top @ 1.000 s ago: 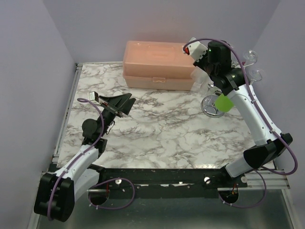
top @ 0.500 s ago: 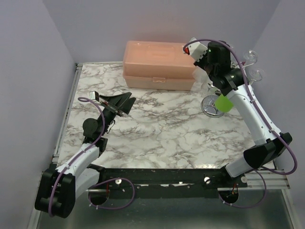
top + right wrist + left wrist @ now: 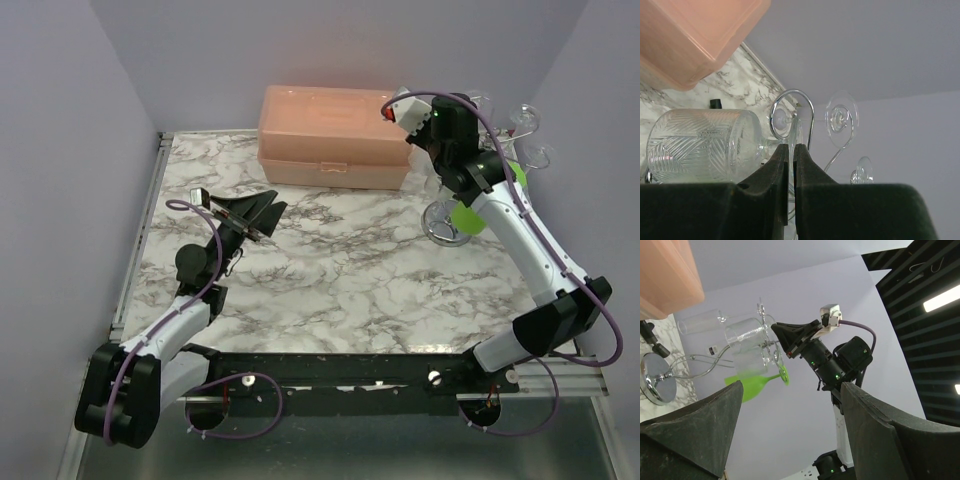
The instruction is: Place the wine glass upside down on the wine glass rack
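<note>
My right gripper is shut on the thin foot of a clear, patterned wine glass, whose bowl lies sideways to the left of the fingers. The wine glass rack's curled wire arms stand right behind the fingertips. In the top view the right gripper is at the top of the rack, above its round shiny base. A green wine glass hangs upside down on the rack. My left gripper is open and empty, raised over the left of the table and facing the rack.
A peach plastic box stands at the back of the marble table, just left of the rack. Other clear glasses hang on the rack's right side near the wall. In the left wrist view the rack base is at the left.
My right gripper has shifted slightly at the rack top with the glass in it. The left arm has shifted a little.
</note>
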`<state>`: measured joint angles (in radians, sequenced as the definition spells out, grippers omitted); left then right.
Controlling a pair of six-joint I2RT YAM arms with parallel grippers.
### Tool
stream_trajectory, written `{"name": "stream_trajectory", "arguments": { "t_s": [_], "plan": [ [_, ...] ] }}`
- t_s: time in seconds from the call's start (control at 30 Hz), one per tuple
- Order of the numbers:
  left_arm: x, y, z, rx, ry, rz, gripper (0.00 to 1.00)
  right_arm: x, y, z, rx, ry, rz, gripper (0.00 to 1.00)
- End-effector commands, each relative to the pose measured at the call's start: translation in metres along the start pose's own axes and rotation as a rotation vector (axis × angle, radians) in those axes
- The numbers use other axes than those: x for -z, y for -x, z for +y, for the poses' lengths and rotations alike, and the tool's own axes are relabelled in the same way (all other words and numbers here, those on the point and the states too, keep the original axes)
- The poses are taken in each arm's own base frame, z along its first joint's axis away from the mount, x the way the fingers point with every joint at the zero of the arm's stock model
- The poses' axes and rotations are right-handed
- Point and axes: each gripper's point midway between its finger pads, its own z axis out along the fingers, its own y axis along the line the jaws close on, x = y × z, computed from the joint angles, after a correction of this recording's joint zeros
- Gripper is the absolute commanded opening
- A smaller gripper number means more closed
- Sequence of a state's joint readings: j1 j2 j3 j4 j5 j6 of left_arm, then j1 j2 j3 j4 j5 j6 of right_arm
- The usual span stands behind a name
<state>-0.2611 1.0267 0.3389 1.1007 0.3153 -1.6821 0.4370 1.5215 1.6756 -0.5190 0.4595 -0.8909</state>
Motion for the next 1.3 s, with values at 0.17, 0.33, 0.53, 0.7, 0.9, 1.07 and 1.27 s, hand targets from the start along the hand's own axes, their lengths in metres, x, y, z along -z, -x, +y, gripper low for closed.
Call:
{"name": "stream_trajectory", "arguments": {
  "t_s": [0.17,0.33,0.53,0.7,0.9,1.07,1.27],
  "plan": [
    [-0.005,-0.003,-0.022,-0.023,-0.07,0.029,0.81,0.012,0.005,-0.035,0.031,-0.15,-0.042,0.0],
    [-0.005,-0.003,-0.022,-0.024,-0.069,0.029,0.81,0.012,0.006,-0.039,0.05,-0.178,-0.055,0.0],
    [-0.004,-0.003,-0.022,-0.023,-0.07,0.029,0.81,0.008,0.009,-0.04,0.074,-0.196,-0.068,0.0],
    [-0.003,-0.003,-0.023,-0.025,-0.072,0.028,0.81,0.006,0.013,-0.042,0.08,-0.207,-0.079,0.0],
    [-0.002,-0.003,-0.024,-0.025,-0.076,0.028,0.81,0.004,0.018,-0.043,0.083,-0.212,-0.099,0.0],
    [-0.001,-0.003,-0.025,-0.024,-0.078,0.025,0.81,0.001,0.022,-0.042,0.092,-0.21,-0.115,0.0],
    [0.0,-0.003,-0.025,-0.026,-0.079,0.024,0.81,-0.002,0.026,-0.044,0.104,-0.219,-0.132,0.0]
  ]
}}
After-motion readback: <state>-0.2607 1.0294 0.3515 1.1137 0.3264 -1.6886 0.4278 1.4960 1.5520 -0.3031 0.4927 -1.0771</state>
